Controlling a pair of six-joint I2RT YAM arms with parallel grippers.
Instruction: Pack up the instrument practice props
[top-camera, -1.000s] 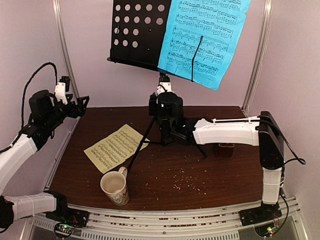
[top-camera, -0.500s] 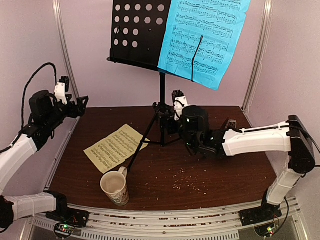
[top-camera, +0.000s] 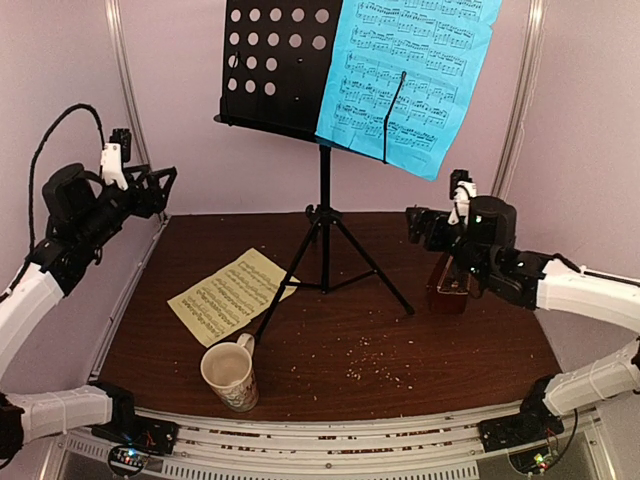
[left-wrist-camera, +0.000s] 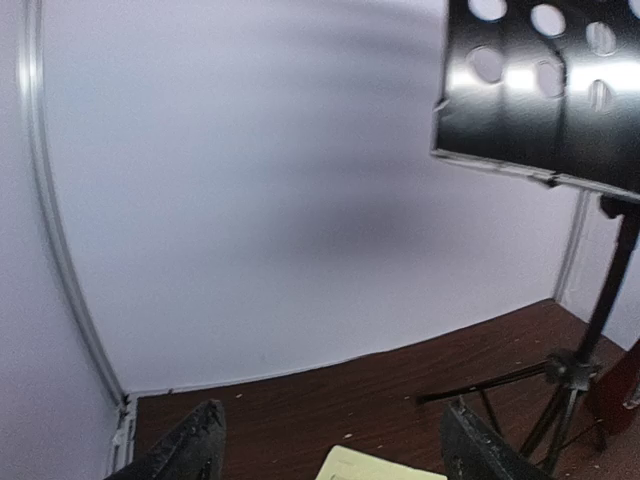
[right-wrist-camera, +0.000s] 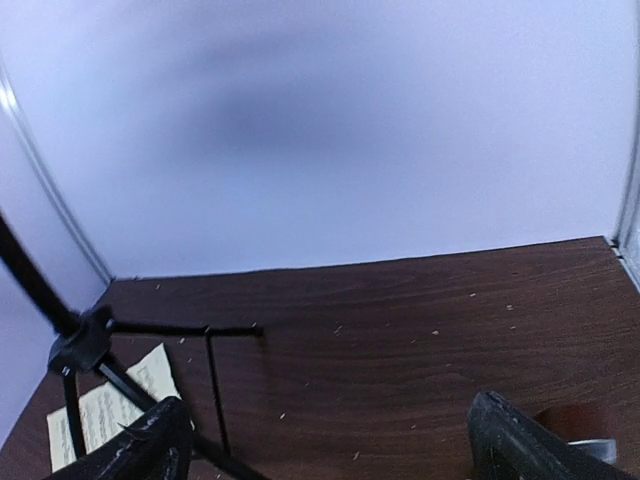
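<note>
**Stand upright between two released end effectors**

The black perforated tripod music stand (top-camera: 323, 190) rises mid-bench (top-camera: 480, 340), pole vertical, at 9 o'clock from the nearer right end effector (top-camera: 422, 228). The left end effector (top-camera: 160, 190) is well apart. Both are released and empty. The blue printed music sheet (top-camera: 410, 70) leans on its desk. The pale yellow sheet (top-camera: 228, 295) lies flat. The dark red-brown pyramid metronome (top-camera: 446, 290) sits at the right end effector's 5 o'clock. Only staves show, no readable words.

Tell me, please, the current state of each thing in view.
music stand: upright, tripod legs spread on the table.
blue sheet: propped on the stand's desk, under its wire clip.
yellow sheet: lying flat on the table.
metronome: standing on the table.
mug: upright, near the front edge.
left hand: open, empty, raised.
right hand: open, empty, above the table.
</note>
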